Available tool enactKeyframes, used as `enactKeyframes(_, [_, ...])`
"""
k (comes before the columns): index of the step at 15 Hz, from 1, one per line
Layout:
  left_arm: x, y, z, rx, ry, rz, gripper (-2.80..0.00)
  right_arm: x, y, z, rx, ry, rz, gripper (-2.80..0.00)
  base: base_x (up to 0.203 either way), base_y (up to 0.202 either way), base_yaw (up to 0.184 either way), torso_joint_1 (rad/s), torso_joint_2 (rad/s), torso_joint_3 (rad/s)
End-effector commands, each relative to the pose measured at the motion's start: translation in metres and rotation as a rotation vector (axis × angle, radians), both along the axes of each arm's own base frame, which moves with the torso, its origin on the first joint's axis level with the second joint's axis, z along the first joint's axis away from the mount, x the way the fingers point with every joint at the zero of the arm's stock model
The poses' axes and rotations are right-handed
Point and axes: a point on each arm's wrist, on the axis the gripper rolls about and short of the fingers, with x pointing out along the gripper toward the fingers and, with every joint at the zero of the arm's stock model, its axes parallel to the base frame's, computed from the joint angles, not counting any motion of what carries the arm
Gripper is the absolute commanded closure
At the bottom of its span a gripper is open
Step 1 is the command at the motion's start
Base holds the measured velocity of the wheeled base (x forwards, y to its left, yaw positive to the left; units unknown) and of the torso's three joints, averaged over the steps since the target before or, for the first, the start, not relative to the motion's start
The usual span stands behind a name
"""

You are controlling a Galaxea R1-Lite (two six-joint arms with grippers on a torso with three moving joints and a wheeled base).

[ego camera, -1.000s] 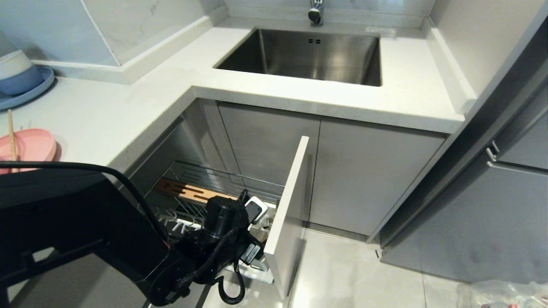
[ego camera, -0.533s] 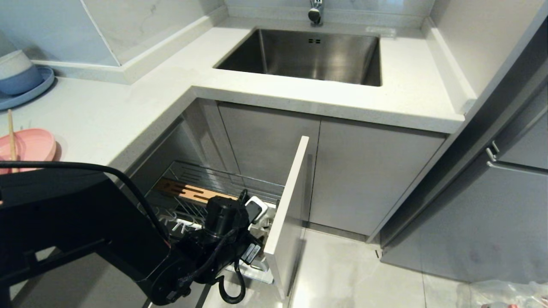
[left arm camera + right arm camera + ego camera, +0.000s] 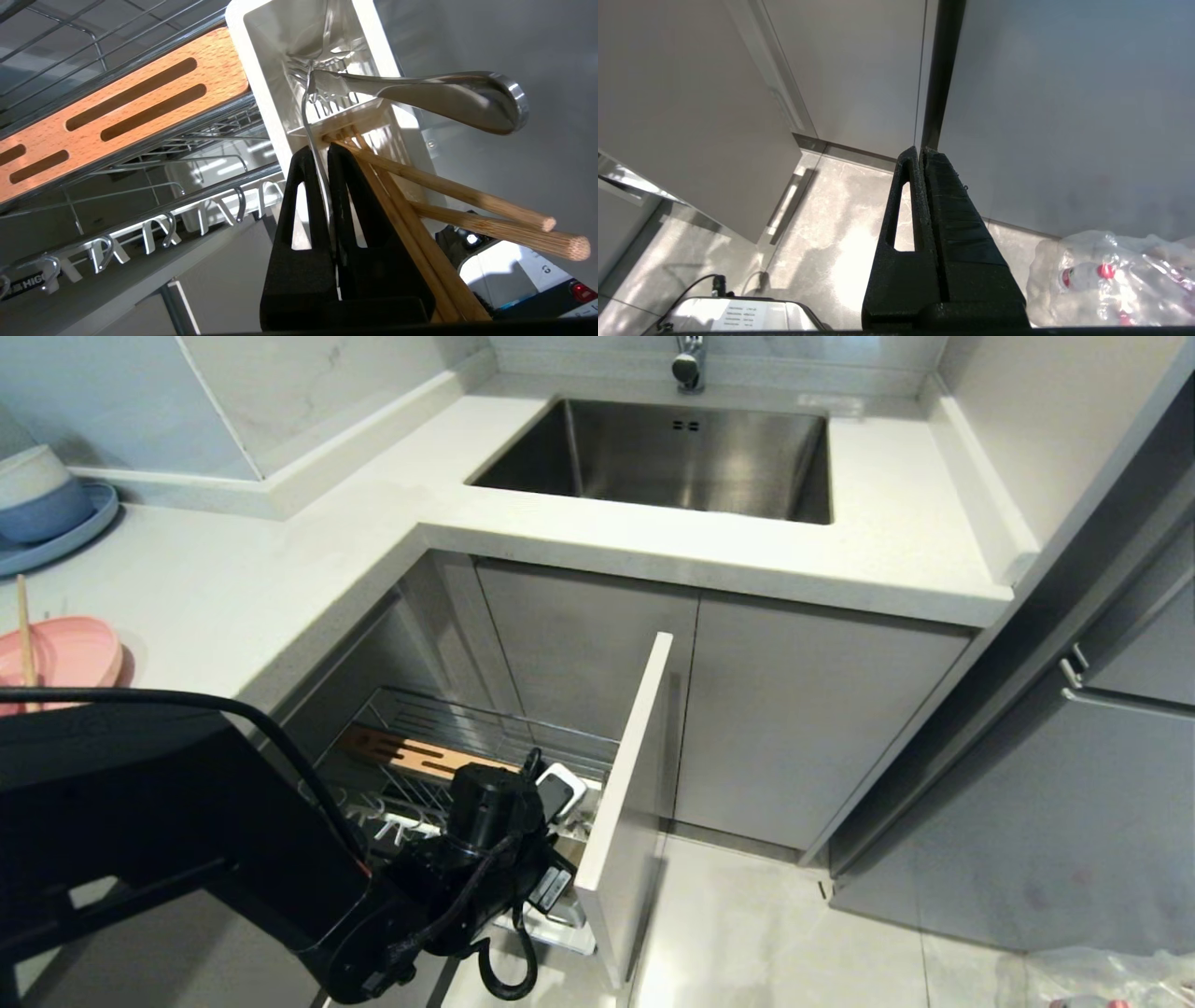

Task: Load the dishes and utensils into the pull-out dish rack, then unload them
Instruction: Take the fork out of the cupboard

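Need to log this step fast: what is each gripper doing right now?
Left gripper: shut on the fork in the utensil cup.
Right gripper: shut, holding nothing, parked low over the floor.

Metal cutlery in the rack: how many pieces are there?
2, both standing in the white cup: a broad-handled piece leaning free, and a thin piece pinched by the left gripper. Others may be hidden deeper.
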Motion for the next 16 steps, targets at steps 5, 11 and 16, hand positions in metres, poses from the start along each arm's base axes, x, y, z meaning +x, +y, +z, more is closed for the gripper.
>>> enactKeyframes(5, [0.001,-0.001,0.018,-0.035,-0.054,0.005,0.0,0.0,0.0,0.0,0.0,0.0,0.0,0.0,0.0,0.0,0.0,0.0,0.0,0.0])
enactKeyframes(11, [0.007,-0.003,0.049,-0.146,-0.145,0.074,0.0,0.0,0.0,0.0,0.0,0.0,0.001,0.0,0.0,0.0,0.0,0.0,0.0,0.0])
enactKeyframes(16, [0.011,-0.007,0.06,-0.224,-0.15,0.108,0.0,0.0,0.0,0.0,0.0,0.0,0.001,0.0,0.0,0.0,0.0,0.0,0.0,0.0])
